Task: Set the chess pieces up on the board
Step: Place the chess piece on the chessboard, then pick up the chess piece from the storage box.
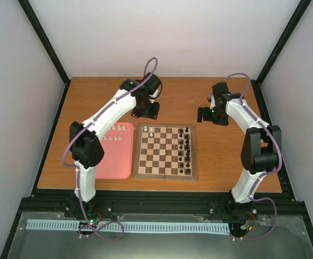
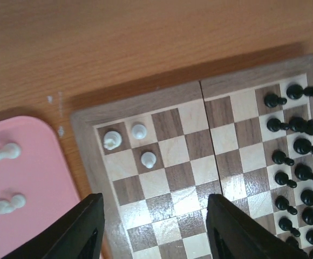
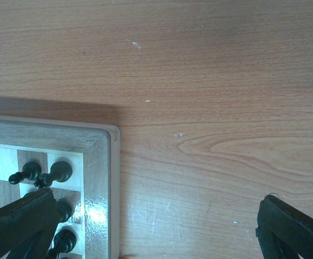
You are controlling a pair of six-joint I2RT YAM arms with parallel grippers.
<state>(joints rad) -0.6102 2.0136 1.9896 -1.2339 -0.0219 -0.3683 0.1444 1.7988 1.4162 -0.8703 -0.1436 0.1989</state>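
We see three white chess pieces [image 2: 148,158] standing close together on the far left corner squares of the board [image 1: 162,162]; the other white ones lie on the pink tray [image 1: 116,159] just left of it. The black pieces [image 1: 187,148] fill two files along the board's right side. The board lies mid-table [image 1: 226,162], close beside the tray. Our left gripper [image 2: 155,202] hangs over the board's far left part, jaws half open with nothing between them. Our right gripper [image 3: 155,199] hangs over bare wood beyond the board's far right corner, fingers wide apart and empty.
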